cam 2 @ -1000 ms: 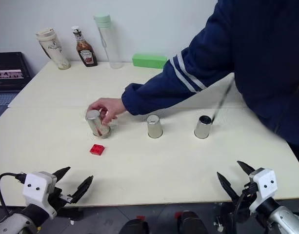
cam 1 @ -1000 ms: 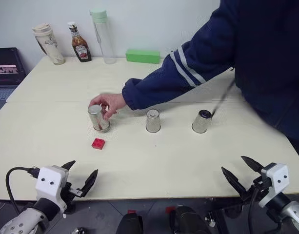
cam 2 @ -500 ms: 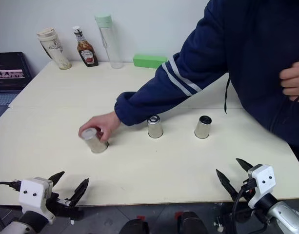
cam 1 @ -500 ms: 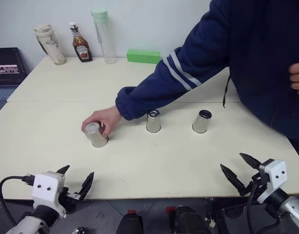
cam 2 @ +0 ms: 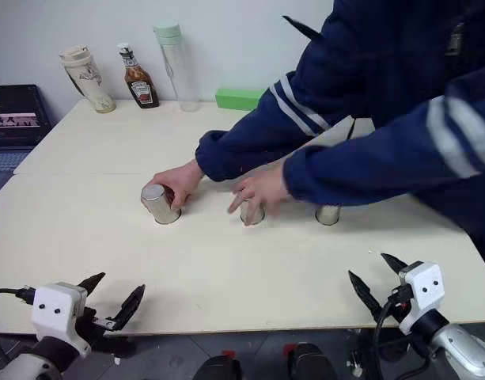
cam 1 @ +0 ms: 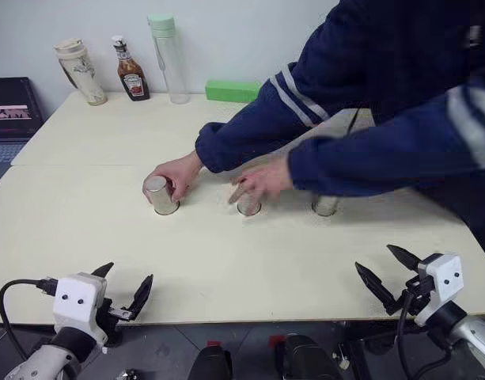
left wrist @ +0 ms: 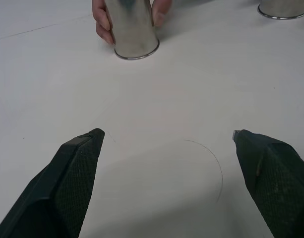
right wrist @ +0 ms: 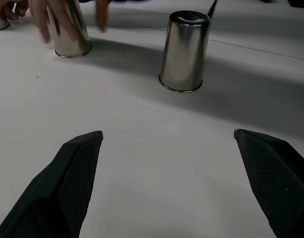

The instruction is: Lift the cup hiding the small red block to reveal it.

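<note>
Head views: 3 silver cups stand upside down in a row across the middle of the pale tabletop [cam 1: 226, 261]. A person in a dark blue sleeve with white stripes reaches over from the far right side. One hand [cam 1: 177, 170] grips the left cup [cam 1: 160, 195], which leans slightly. The other hand [cam 1: 262, 179] covers the top of the middle cup [cam 1: 248, 206]. The right cup [cam 1: 326, 206] stands under the forearm, untouched. The small red block cannot be seen. Along the far edge stand a travel mug [cam 1: 80, 71], a ketchup bottle [cam 1: 131, 70], a clear bottle with a green lid [cam 1: 168, 57] and a green box [cam 1: 232, 90]. The left claw [cam 1: 125, 283] and the right claw [cam 1: 388, 271] hang at the near edge, both with fingers apart, well clear of the cups.

Left wrist view: claw fingers spread wide and empty above bare tabletop; the left cup sits ahead, with fingers around it.

Right wrist view: claw fingers spread wide and empty; the right cup stands ahead, and the middle cup beyond it has fingers on it.
</note>
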Controlling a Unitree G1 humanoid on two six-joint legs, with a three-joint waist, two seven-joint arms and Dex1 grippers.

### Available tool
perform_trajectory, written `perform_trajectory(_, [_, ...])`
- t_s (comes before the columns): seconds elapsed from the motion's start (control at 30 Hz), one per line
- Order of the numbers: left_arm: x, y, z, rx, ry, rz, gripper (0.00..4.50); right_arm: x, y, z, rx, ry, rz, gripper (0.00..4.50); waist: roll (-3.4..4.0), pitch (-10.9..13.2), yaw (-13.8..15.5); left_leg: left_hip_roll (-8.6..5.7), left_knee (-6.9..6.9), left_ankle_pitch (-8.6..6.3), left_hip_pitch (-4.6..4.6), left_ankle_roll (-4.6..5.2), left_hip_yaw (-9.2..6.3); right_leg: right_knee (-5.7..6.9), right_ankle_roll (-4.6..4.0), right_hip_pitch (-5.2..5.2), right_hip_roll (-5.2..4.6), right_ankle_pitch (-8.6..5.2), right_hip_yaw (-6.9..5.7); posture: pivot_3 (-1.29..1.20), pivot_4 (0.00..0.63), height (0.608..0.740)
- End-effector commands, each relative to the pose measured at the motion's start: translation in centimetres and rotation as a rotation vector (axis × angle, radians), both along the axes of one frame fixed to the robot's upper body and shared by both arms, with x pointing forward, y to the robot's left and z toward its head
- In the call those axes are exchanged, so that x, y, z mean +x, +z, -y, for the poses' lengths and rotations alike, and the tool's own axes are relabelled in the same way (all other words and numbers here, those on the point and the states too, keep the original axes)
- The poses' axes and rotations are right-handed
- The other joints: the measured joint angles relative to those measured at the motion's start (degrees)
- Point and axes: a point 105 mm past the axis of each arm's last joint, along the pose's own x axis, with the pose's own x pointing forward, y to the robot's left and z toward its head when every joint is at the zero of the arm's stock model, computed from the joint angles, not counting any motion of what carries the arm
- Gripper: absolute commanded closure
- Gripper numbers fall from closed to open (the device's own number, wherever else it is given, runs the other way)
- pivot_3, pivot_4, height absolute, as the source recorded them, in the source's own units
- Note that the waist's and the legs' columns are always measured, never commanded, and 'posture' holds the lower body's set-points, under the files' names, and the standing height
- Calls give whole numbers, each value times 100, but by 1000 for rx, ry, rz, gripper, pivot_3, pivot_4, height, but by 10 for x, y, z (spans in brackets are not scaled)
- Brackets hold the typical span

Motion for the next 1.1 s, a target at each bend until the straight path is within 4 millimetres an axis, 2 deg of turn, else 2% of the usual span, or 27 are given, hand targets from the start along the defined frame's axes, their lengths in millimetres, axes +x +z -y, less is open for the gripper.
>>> perform_trajectory(0.03, [2, 7, 1, 21, -16, 20, 46, 0, 10, -5, -6, 13, 40, 0, 0, 0, 0, 0, 0, 0, 0, 0, 0, 0, 0, 0, 0, 0, 0, 0, 150, 740])
perform_trajectory(0.87, [6, 6, 2, 30, -25, 17, 46, 1, 13, -7, -27, 33, 43, 0, 0, 0, 0, 0, 0, 0, 0, 0, 0, 0, 10, 0, 0, 6, -1, 0, 150, 740])
perform_trajectory(0.97, [6, 7, 1, 31, -27, 17, 46, 1, 14, -12, -25, 64, 38, 0, 0, 0, 0, 0, 0, 0, 0, 0, 0, 0, 10, 0, 0, 6, -1, 0, 150, 740])
perform_trajectory(1.1, [16, 8, 23, 14, -160, 1, 46, 1, 16, -31, 39, 179, -17, 0, 2, 0, -1, 1, 0, 0, 2, 0, -2, 1, 9, 1, 1, 5, -2, 0, 150, 740])
